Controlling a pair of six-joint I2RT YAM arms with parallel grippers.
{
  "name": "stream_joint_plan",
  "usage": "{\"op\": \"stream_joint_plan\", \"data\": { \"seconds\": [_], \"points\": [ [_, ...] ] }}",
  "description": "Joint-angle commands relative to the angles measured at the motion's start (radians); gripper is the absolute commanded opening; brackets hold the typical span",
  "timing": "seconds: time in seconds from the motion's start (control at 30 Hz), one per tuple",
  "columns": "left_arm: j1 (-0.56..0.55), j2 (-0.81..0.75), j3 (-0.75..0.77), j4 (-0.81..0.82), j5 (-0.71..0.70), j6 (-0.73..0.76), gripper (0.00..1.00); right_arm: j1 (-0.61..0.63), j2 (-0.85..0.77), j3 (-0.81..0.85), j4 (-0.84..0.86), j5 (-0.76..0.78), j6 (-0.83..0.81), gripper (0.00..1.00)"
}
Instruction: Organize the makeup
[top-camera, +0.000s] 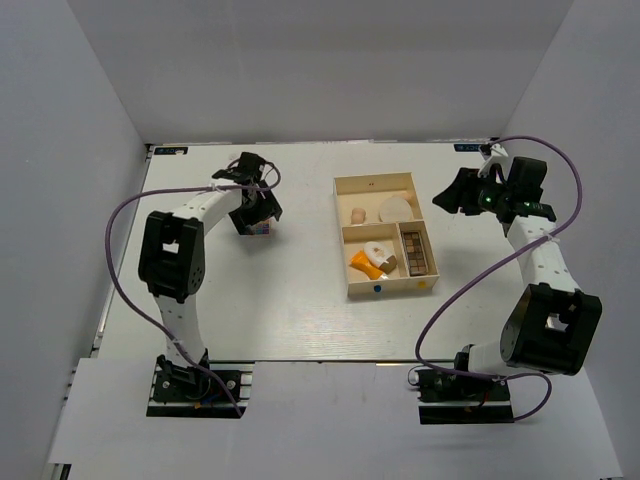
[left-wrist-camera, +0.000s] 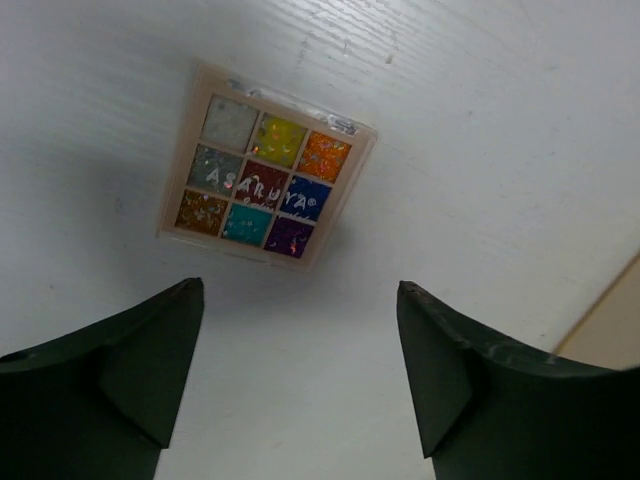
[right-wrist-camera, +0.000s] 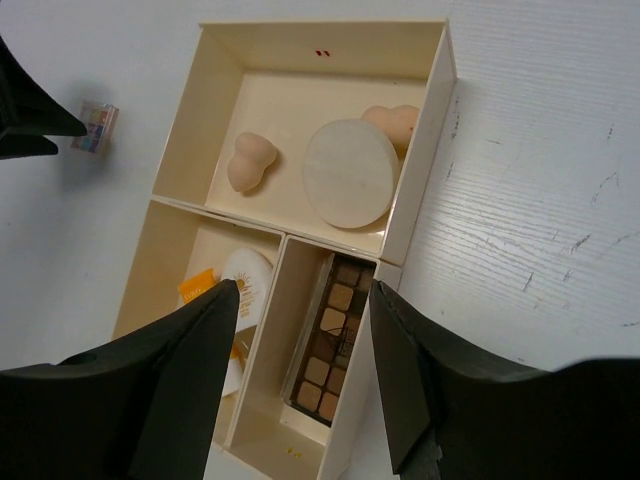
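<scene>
Centre the left gripper (left-wrist-camera: 298, 290), spread wide and empty, over the small square colourful palette (left-wrist-camera: 265, 165) lying flat on the worktop (left-wrist-camera: 480, 150), well left of the cream box (right-wrist-camera: 435, 130). Turn to square up with two opposite edges, lower almost to the surface, then close. Probably slippery on smooth white-painted wood. Right of the box, the right gripper (right-wrist-camera: 302, 290), likewise spread and empty. Plain white walls (top-camera: 330, 60) on three sides.

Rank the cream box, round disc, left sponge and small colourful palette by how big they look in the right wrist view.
Largest to smallest:
1. cream box
2. round disc
3. left sponge
4. colourful palette; it lies farther from the camera, so its true size is unsure.
</scene>
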Motion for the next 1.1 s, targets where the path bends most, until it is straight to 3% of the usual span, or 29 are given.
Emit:
{"op": "stream_joint_plan", "data": {
  "seconds": [0.0, 0.2, 0.43, 0.5, 0.53, 0.6, 1.07],
  "points": [
    [0.001, 0.025, 0.136, -0.059, 0.011, 0.151, 0.89, 0.001, -0.011, 0.022, -0.004, -0.022, -0.037, 0.61],
    [0.010, 0.167, 0.299, -0.214, -0.032, 0.372, 0.95, 0.001, -0.011, 0.011, 0.006, -0.017, -0.019, 0.68],
    [0.010, 0.157, 0.224, -0.191, -0.058, 0.561, 0.96, 0.001, -0.011, 0.013, 0.010, -0.017, -0.022, 0.70],
    [0.010, 0.155, 0.213, -0.185, -0.063, 0.575, 0.96, 0.000, -0.010, 0.013, 0.010, -0.019, -0.022, 0.74],
    [0.010, 0.158, 0.208, -0.179, -0.058, 0.584, 0.96, 0.003, -0.007, 0.014, 0.011, -0.025, -0.019, 0.85],
    [0.010, 0.173, 0.216, -0.178, -0.064, 0.589, 0.96, 0.001, -0.004, 0.014, 0.013, -0.029, -0.019, 0.89],
    [-0.010, 0.262, 0.262, -0.174, -0.046, 0.532, 0.97, 0.006, -0.016, 0.010, 0.006, -0.034, -0.020, 0.89]
  ]
}}
